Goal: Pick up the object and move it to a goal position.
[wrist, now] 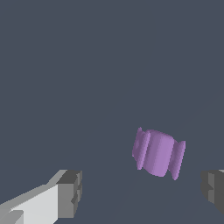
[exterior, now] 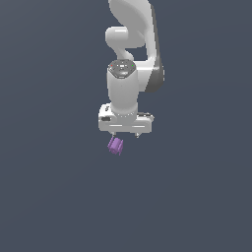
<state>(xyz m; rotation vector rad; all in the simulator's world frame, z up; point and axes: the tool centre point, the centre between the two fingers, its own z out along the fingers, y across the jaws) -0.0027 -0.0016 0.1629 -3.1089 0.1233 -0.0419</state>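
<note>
While your gripper (exterior: 125,134) hangs with its fingers (wrist: 70,193) spread wide — gripping nothing — the purple object (wrist: 158,153) sits tilted between them, touching neither pad. You can see the object in the exterior view just below the fingertips, toward that view's left.

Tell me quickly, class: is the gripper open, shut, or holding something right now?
Gripper: open, holding nothing; the purple piece sits between the spread fingers, touching neither.
</note>
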